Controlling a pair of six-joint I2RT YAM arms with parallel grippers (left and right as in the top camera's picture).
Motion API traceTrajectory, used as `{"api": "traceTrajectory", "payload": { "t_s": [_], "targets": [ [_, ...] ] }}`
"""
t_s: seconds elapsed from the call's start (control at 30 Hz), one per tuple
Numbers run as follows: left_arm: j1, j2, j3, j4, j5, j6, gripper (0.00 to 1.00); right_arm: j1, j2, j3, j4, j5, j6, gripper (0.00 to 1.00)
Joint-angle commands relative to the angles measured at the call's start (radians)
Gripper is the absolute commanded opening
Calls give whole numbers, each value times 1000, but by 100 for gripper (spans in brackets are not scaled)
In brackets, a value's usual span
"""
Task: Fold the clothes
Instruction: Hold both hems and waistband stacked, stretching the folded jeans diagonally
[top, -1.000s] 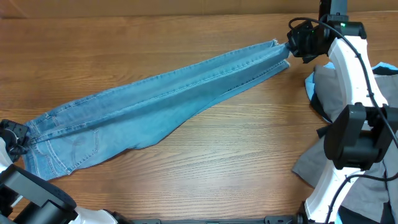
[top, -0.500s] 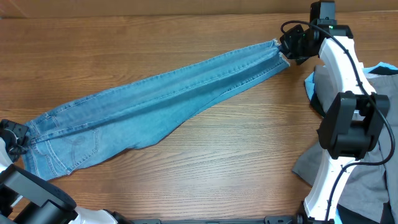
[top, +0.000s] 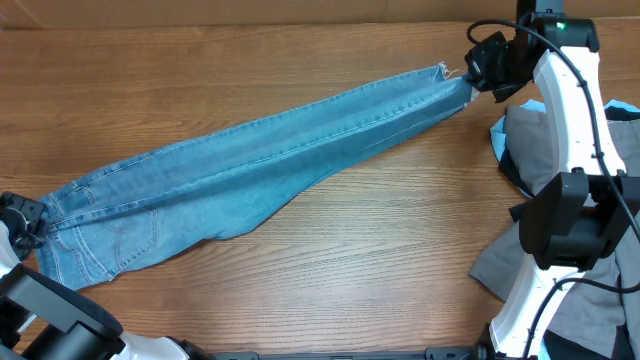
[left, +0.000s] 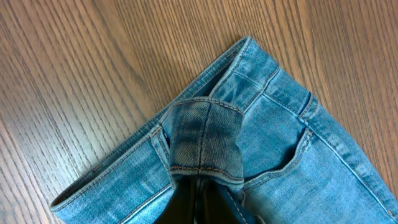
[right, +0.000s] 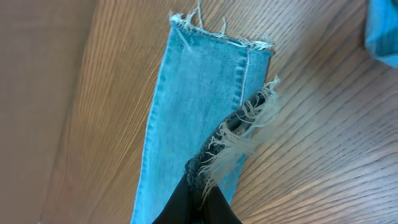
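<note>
Stretch step: jeans (top: 250, 165) flat, left gripper (top: 38, 225) clamping waistband (left: 205, 143), right gripper (top: 472, 84) clamping frayed hem (right: 239, 134); next, likely, hem to waistband

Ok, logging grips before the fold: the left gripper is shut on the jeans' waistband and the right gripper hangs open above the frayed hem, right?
Not quite. The right gripper does not hang open: the right wrist view shows it shut on the frayed hem of the jeans. The left gripper is shut on the waistband, as you said.
</note>
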Motion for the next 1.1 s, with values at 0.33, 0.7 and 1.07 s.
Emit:
{"api": "traceTrajectory", "payload": {
  "t_s": [0.33,0.7,1.07],
  "targets": [
    [6,6,25,12,-51,-16,4,-30,-51,62,-27,60,-23,4],
    [6,6,25,8,-51,-16,4,-31,-142,65,-30,-17,-97,4],
    [6,6,25,5,-51,-13,4,-30,-156,31,-53,19,-88,4]
  ]
}}
